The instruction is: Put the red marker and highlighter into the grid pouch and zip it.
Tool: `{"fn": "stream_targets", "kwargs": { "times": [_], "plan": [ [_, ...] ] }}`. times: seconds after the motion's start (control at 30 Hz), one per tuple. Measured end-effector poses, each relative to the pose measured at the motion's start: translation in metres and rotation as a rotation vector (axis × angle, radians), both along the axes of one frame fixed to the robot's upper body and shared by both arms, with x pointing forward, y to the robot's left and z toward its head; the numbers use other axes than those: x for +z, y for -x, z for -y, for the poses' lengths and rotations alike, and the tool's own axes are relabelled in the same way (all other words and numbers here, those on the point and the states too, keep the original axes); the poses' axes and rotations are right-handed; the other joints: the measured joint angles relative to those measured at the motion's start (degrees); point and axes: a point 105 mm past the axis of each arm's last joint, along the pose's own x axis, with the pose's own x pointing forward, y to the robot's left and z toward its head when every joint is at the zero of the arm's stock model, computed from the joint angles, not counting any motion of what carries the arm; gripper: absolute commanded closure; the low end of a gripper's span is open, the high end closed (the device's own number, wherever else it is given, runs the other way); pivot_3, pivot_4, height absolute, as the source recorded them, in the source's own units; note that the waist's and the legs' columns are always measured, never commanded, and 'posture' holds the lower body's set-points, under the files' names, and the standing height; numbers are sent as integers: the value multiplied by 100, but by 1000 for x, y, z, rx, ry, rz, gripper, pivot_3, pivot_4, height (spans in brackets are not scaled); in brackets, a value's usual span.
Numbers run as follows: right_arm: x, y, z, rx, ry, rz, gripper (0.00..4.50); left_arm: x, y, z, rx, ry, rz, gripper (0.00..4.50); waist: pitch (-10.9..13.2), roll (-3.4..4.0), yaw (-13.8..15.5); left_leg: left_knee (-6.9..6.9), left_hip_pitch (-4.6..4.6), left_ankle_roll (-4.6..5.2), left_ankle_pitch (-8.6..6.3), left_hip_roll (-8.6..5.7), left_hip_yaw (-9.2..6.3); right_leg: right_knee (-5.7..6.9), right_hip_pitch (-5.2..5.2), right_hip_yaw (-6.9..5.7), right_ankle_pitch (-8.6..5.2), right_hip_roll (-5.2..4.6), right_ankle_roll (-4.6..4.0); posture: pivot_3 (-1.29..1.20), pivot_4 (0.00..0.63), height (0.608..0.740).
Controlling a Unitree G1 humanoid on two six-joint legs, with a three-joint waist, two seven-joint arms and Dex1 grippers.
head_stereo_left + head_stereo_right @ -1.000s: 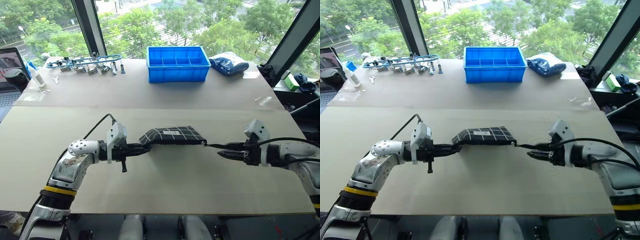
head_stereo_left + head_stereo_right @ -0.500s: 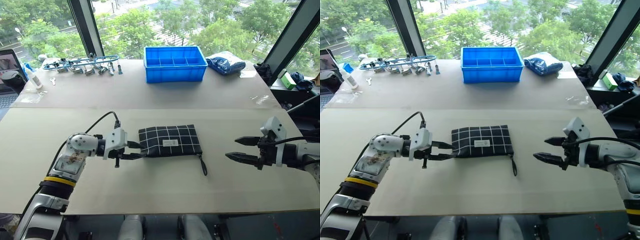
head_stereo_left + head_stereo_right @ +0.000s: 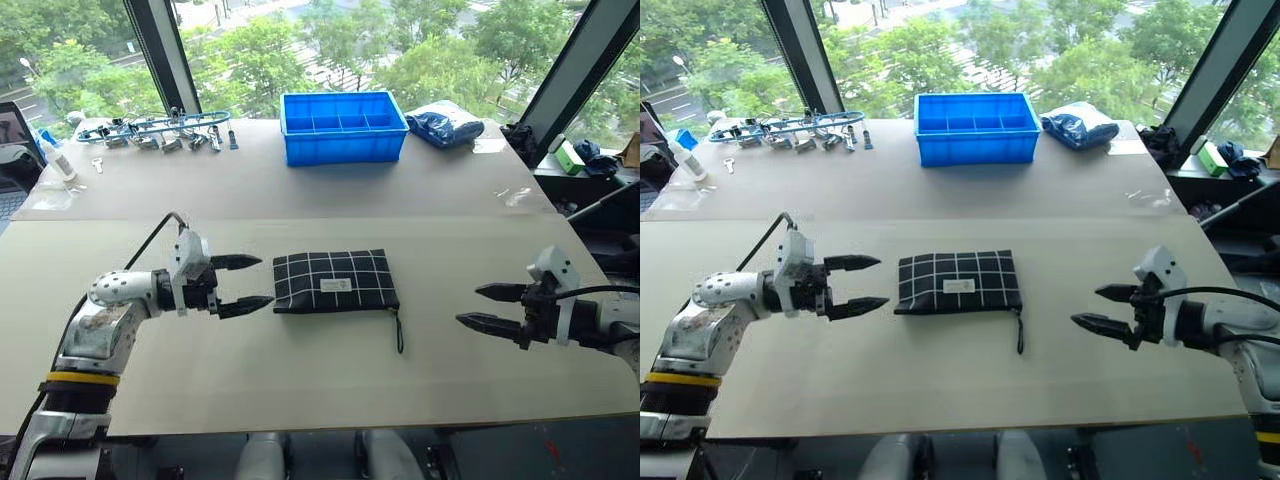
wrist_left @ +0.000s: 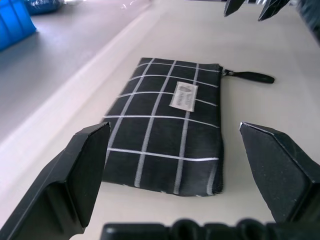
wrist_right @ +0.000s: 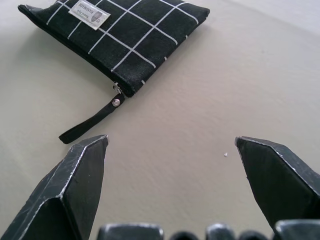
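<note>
Now the grid pouch (image 3: 336, 281) lies flat on the table (image 3: 300, 370), zipped; left gripper (image 3: 248, 282) & right gripper (image 3: 488, 307) both spread wide, holding nothing, either side.

One second ago we see the grid pouch (image 3: 336, 281) held up between the two grippers, sagging and folded in the air; now it lies flat on the table (image 3: 300, 370), label side up, with its pull cord (image 3: 399, 331) stretched out on the table toward the robot. The left gripper (image 3: 246, 283) no longer pinches the left end of the pouch: its fingers stand wide apart and it is drawn back to the left, just beside the pouch but not touching it. The right gripper (image 3: 489, 308) has let go of the cord, its fingers are spread, and it is now well apart from the pouch, further to the right.
</note>
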Motion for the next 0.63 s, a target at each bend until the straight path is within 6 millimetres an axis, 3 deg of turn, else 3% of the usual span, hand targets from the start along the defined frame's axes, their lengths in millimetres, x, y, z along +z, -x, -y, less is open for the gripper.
{"fn": "stream_targets", "kwargs": {
  "times": [0.17, 0.47, 0.63],
  "plan": [
    [8, -3, 0, -35, -34, 52, 0, 0, 4, -31, 286, 68, -87, 24, 0, 0, 48, 0, 14, -2, 1, -5, -3, 4, 11, -1, 0, -3, -1, 0, 150, 740],
    [4, -8, 4, -97, -40, 59, 0, -6, 8, -65, 462, 50, -83, 24, 0, 0, 92, 0, 10, -3, 1, -8, 6, 0, 8, -1, 1, -3, -3, 0, 150, 740],
    [0, -11, 11, -138, -40, 55, 0, -5, 8, -72, 489, 41, -71, 24, 0, 0, 86, 0, 10, -3, 1, -8, 8, -1, 7, 0, 1, -3, -4, 0, 150, 740]
  ]
}}
